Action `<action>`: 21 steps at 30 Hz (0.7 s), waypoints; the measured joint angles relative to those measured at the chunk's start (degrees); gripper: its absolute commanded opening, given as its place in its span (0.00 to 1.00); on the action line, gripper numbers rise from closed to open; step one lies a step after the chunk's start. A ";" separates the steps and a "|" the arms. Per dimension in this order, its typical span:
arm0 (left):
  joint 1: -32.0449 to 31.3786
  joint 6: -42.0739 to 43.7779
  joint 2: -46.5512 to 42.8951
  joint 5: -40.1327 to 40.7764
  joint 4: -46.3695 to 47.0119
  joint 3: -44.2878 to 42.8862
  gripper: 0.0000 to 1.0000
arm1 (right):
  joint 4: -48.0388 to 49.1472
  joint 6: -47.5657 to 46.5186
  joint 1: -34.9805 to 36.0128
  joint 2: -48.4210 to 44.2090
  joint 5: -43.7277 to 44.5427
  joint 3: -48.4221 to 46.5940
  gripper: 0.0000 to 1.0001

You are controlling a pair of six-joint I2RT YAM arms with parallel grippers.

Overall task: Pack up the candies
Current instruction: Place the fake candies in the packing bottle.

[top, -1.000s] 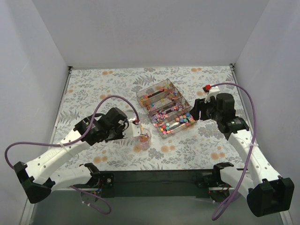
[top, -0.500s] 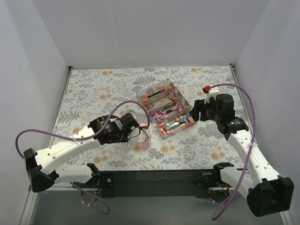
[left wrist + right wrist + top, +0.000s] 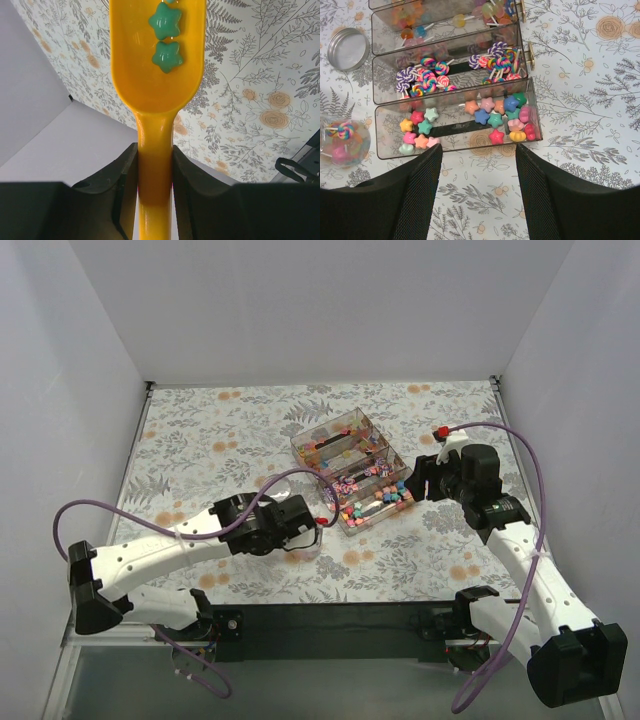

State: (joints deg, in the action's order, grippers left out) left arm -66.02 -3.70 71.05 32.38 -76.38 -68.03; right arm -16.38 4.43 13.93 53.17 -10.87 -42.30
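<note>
My left gripper point(image 3: 155, 150) is shut on the handle of the orange scoop point(image 3: 156, 75). A few green star candies point(image 3: 168, 56) lie in the scoop's bowl, held above the tablecloth. In the top view the left gripper point(image 3: 300, 518) is just left of the clear box point(image 3: 345, 468). The box's near compartment holds many mixed-colour star candies point(image 3: 495, 119). My right gripper point(image 3: 477, 155) is open and empty, just right of that compartment; it also shows in the top view point(image 3: 420, 480).
The box's middle compartment holds swirl lollipops point(image 3: 495, 55), and the far one more sweets. A clear jar point(image 3: 342, 142) with a lollipop and candies stands left of the box. A metal lid point(image 3: 348, 48) lies behind it. White walls enclose the table.
My left gripper has turned with the scoop, staying near the same spot. The right arm has hardly moved.
</note>
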 measured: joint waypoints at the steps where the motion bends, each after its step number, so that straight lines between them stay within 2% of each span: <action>1: -0.17 -0.07 0.24 0.24 -0.02 0.00 0.00 | 0.04 0.00 0.00 0.00 0.02 0.00 0.67; 21: -4.42 -2.29 5.92 5.77 -0.11 -0.44 0.00 | 0.24 0.11 0.00 -0.31 -0.02 0.11 0.67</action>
State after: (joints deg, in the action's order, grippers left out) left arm -70.43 -6.00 76.97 38.15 -76.49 -68.47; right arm -16.14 4.54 13.93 52.86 -10.90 -42.19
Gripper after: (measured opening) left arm 0.275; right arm 0.674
